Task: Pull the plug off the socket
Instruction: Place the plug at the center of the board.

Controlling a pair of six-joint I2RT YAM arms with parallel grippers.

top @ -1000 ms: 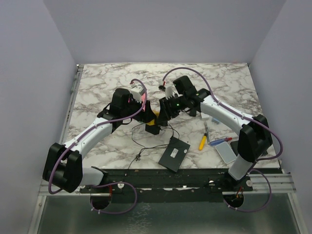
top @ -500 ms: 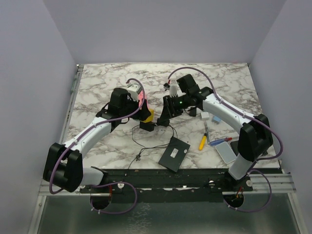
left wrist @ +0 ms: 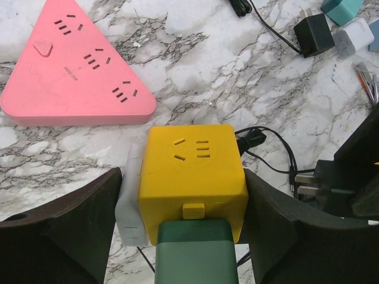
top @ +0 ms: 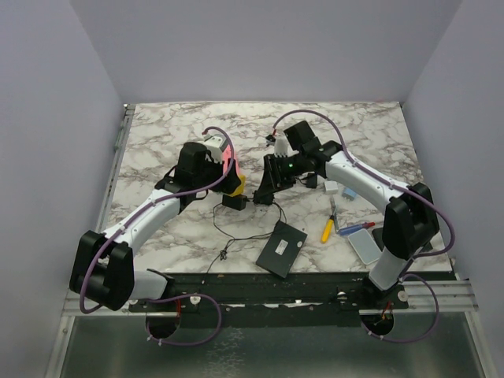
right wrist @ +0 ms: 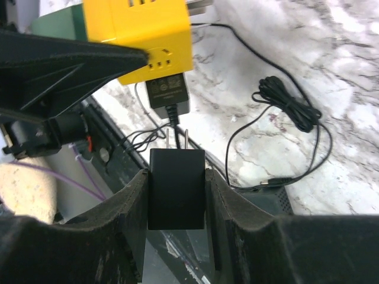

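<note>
- Left gripper (left wrist: 183,180) is closed on the yellow cube socket (left wrist: 192,177). The left fingers (left wrist: 71,231) press its two opposite sides, and the cube is lifted off the marble table (top: 157,142).
- Right gripper (right wrist: 176,180) is clamped on the black plug (right wrist: 176,198). The right fingers (right wrist: 237,219) sit narrow against its flanks.
- The plug's two prongs are bare and point toward the cube, with a visible gap between them. The plug is out of the socket, just beside it.
- In the top view both grippers meet mid-table, with the plug immediately right of the cube.
- A second black adapter (right wrist: 167,92) is seated in another face of the cube. Its thin black cable (right wrist: 285,105) trails onto the marble and bunches into a small coil.
- A white adapter (left wrist: 130,204) is against the cube's left face, next to the left finger.
- A dark green block (left wrist: 192,254) touches the cube's near face below its button. Cannot tell what it is.
- A pink triangular power strip (left wrist: 77,77) lies flat on the table beyond the cube, apart from it.
- A flat black box (top: 282,248) is near the front edge, with a yellow screwdriver (top: 326,230) to its right. Both are well clear of the grippers.
</note>
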